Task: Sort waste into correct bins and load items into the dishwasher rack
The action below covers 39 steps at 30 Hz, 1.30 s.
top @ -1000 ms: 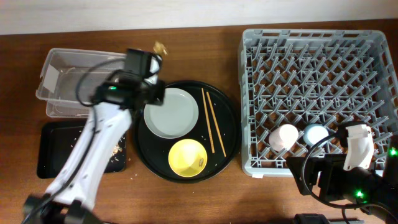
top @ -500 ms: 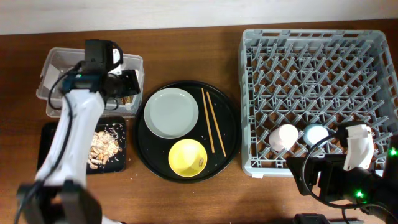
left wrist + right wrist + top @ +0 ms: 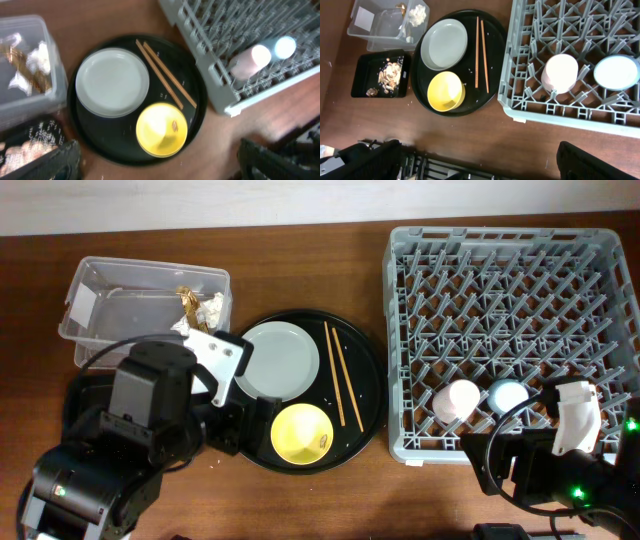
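Observation:
The clear tub (image 3: 100, 310) holds the white tissue (image 3: 208, 308) and the gold-brown wrapper strip (image 3: 187, 298). Food scraps (image 3: 387, 75) lie in the shallow black tray (image 3: 365, 75). On the round black tray (image 3: 365, 380) are the pale plate (image 3: 285, 360), the yellow bowl (image 3: 302, 433) and two chopsticks (image 3: 343, 385). The pink cup (image 3: 456, 400) and blue cup (image 3: 507, 395) sit in the grey rack (image 3: 500, 280). My left gripper (image 3: 160, 170) is open and empty, above the table to the left of the bowl. Held near the table's front edge, below the rack, my right gripper (image 3: 480, 165) is open and empty.
My left arm (image 3: 140, 430) covers most of the shallow black tray in the overhead view. The right arm (image 3: 560, 460) sits at the front right, overlapping the rack's near corner. A few crumbs lie on the wood beside the round tray.
The left gripper carried the wrapper strip over the clear tub, opened and let it go there. The left arm then drew back to the front left. The right arm stayed still.

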### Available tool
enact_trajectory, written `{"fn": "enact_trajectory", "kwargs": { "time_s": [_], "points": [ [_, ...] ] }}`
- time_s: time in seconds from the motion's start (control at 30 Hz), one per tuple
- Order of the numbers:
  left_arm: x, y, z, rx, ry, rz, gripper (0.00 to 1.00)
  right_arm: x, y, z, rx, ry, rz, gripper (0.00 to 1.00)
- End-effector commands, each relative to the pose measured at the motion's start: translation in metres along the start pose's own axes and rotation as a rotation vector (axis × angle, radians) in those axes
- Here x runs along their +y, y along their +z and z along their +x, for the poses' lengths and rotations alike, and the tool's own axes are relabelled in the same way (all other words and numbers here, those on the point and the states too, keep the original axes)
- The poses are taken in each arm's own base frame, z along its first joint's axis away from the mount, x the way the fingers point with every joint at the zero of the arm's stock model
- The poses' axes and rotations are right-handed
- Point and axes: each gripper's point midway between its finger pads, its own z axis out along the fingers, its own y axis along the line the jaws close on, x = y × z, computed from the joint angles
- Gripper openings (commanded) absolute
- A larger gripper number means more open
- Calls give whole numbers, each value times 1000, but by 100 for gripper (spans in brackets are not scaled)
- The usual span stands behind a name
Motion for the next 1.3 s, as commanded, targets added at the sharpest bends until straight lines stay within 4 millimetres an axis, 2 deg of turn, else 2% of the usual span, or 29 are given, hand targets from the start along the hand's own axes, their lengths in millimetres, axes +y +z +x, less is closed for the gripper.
{"fn": "enact_trajectory", "kwargs": {
  "time_s": [0.0,0.03,0.1,0.13,0.17,0.23,0.27,0.33,0.4,0.5,0.57,0.67,0.87,1.27],
  "points": [
    [4,-6,5,14,14,-30,99,0,-1,0,-5,-10,2,99],
    [8,-5,-4,-28,34,-56,100,0,-1,0,-5,-10,2,99],
    [5,-19,-45,-265,213,-75,99,0,-1,0,-5,-10,2,99],
    [5,-30,-55,-370,276,-94,99,0,-1,0,-5,-10,2,99],
    [11,-38,-53,-426,271,-119,99,0,-1,0,-5,-10,2,99],
    [23,-42,-37,-463,249,-161,99,0,-1,0,-5,-10,2,99],
    [31,-41,-22,-471,233,-186,99,0,-1,0,-5,-10,2,99],
    [43,-32,7,-510,214,-225,99,0,-1,0,-5,-10,2,99],
    [50,-20,28,-579,213,-251,99,0,-1,0,-5,-10,2,99],
    [61,8,62,-647,213,-277,100,0,-1,0,-5,-10,2,99],
    [69,32,91,-642,203,-292,99,0,-1,0,-5,-10,2,99],
    [79,65,118,-612,192,-301,99,0,-1,0,-5,-10,2,99],
    [90,106,138,-578,186,-297,99,0,-1,0,-5,-10,2,99],
    [90,106,137,-580,186,-297,99,0,-1,0,-5,-10,2,99]
  ]
}}
